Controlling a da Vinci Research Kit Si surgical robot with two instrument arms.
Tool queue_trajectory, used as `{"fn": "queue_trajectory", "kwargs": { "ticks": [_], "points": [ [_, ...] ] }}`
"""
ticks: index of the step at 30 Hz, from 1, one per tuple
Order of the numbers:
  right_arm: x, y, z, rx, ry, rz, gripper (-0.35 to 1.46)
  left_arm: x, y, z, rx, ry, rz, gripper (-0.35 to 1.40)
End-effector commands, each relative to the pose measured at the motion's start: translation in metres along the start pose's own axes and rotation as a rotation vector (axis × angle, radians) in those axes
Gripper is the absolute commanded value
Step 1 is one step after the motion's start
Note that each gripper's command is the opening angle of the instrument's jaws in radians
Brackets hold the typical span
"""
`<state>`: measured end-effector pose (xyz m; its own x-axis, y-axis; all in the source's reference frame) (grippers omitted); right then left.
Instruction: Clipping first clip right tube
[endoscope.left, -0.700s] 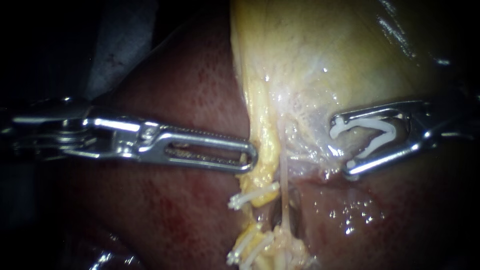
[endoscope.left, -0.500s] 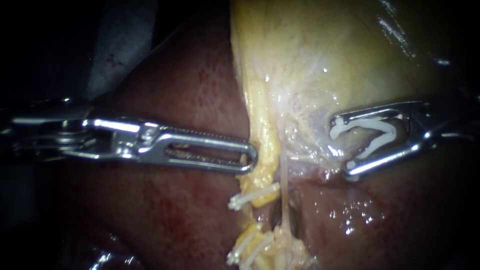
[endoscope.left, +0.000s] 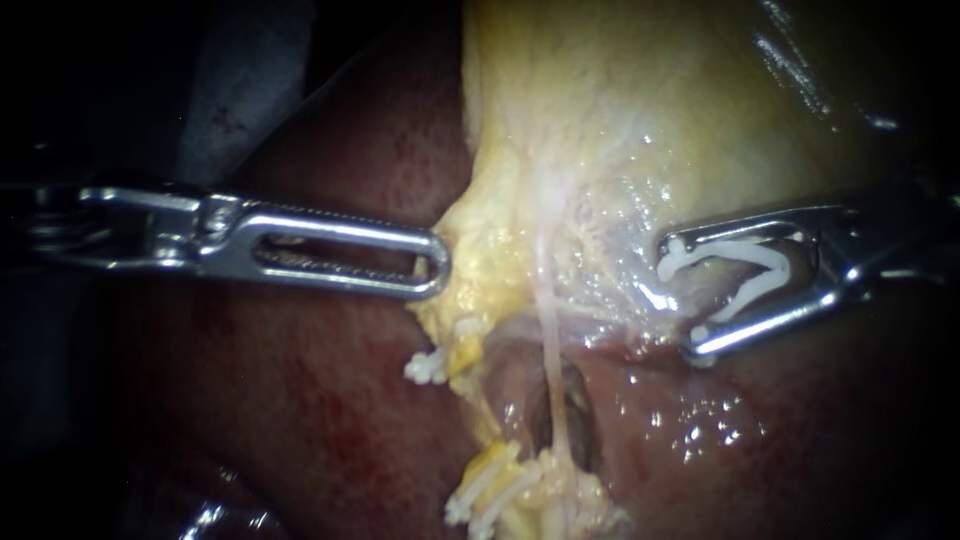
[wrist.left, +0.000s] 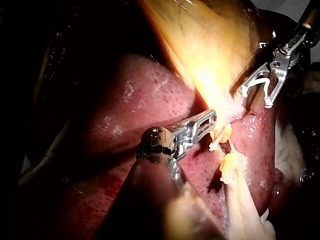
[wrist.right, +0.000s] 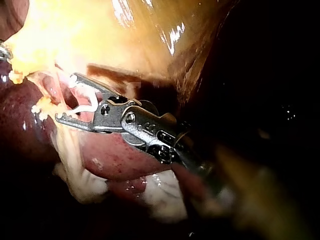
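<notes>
Right tube (endoscope.left: 548, 330), the pale thin strand, runs down from the gallbladder's neck to the fatty stump below. It stands bare and taut over a dark hollow, with no clip on it.

Largest in view, the dark red liver (endoscope.left: 330, 420) fills the lower field and lies under everything else. Above it hangs the yellow gallbladder (endoscope.left: 650, 100).

My left instrument (endoscope.left: 440, 272) has its jaws pressed together on a fold of yellow fatty tissue (endoscope.left: 480, 250) at the neck, drawing it leftward. My right instrument (endoscope.left: 685, 297) has its jaws spread wide around an open white clip (endoscope.left: 760, 270), one leg lying along each jaw. Its mouth faces the tube from the right, near it but not around it. Smaller white clips sit on the yellow tissue left of the tube, an upper one (endoscope.left: 428, 367) and a lower group (endoscope.left: 485, 495).

To do this well, I judge the left pull should hold steady so the tube stays stretched and apart from its neighbour. The open clip should travel across until the whole strand lies deep between its legs. It should sit square to the tube, with the far tips visible beyond it. No gallbladder wall or liver should be caught before closing.
</notes>
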<state>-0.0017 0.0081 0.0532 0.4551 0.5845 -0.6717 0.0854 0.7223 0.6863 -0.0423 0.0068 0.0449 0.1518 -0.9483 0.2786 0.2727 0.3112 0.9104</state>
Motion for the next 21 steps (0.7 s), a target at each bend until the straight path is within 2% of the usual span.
{"fn": "queue_trajectory", "kwargs": {
  "ticks": [1,9,16,21],
  "points": [
    [-0.0002,-0.0002,0.0003,0.006,-0.003,-0.001,0.53,0.0,0.0,0.0,0.0,-0.001,0.0,-0.35],
    [-0.0023,-0.0014,0.0037,0.056,-0.024,-0.006,0.51,0.0,0.0,0.0,0.0,-0.001,0.0,-0.35],
    [-0.0054,-0.0016,0.0069,0.09,-0.043,0.02,0.51,0.0001,-0.0001,0.0,0.0,-0.001,0.0,-0.35],
    [-0.0076,-0.0011,0.0085,0.096,-0.051,0.032,0.51,0.0002,-0.0003,0.0001,-0.001,-0.001,0.0,-0.35]
  ]
}}
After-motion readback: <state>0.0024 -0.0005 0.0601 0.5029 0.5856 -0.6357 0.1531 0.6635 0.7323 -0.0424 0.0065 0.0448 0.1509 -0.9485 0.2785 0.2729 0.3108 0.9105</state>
